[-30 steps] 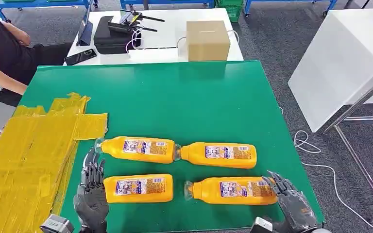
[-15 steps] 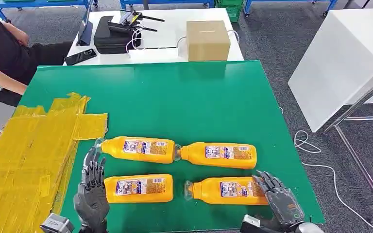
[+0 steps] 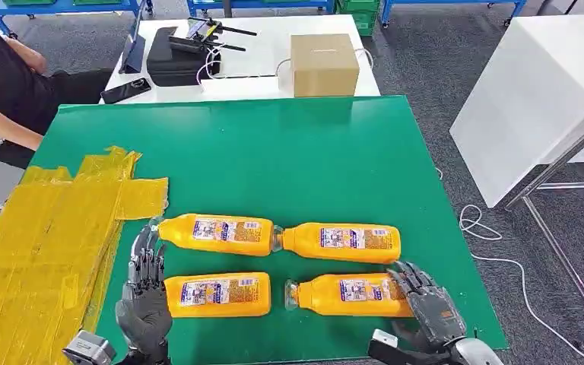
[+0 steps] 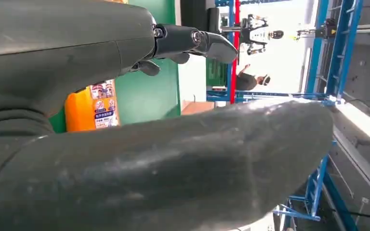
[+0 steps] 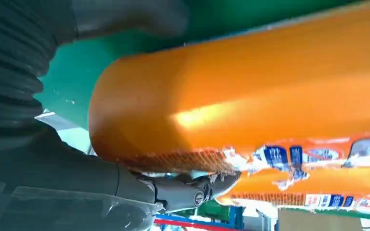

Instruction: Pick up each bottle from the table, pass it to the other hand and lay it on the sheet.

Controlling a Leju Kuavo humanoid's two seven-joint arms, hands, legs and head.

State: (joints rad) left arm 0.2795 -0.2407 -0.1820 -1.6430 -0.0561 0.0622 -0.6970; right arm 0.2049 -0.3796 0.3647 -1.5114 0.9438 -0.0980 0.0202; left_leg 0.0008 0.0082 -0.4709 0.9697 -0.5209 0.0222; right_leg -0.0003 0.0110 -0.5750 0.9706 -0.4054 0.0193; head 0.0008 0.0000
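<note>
Risk: right hand [image 3: 426, 304], fingers spread against near-right bottle [image 3: 350, 296] base, could nudge it rolling off the surface [image 3: 312, 144] edge.

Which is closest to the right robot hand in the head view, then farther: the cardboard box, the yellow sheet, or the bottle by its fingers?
1. Bottle, front right, at the right robot hand.
2. Yellow sheet, left side.
3. Cardboard box, back table.

Left hand [image 3: 144, 303] open, right hand [image 3: 430, 308] half-curled
</note>
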